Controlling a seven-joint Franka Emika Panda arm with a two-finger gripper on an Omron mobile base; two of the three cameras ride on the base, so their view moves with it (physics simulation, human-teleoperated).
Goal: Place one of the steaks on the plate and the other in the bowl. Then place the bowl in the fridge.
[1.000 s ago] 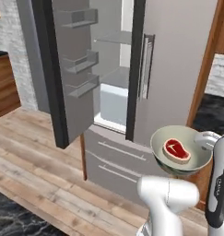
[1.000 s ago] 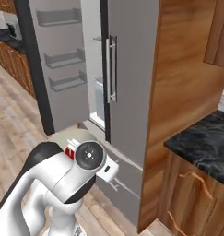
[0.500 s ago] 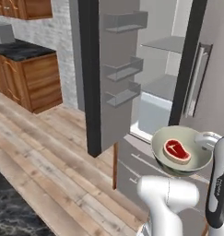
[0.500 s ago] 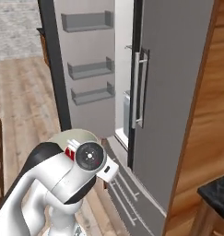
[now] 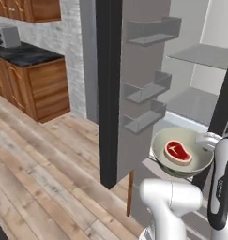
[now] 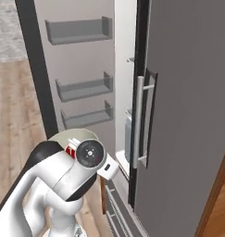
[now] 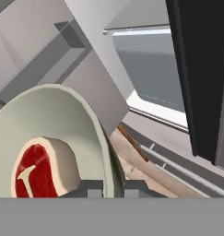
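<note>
Wooden floor and dark cabinets lie to the left; ahead stands the fridge (image 5: 195, 70), its left door (image 5: 120, 89) swung open. Last step, by my judgement — the tool (image 7: 106, 188) is clamped on the rim of the bowl (image 5: 182, 152), red steak (image 5: 178, 152) inside. Next it must pass between both doors onto a shelf (image 5: 195, 104) — the open door crowds the left side.
</note>
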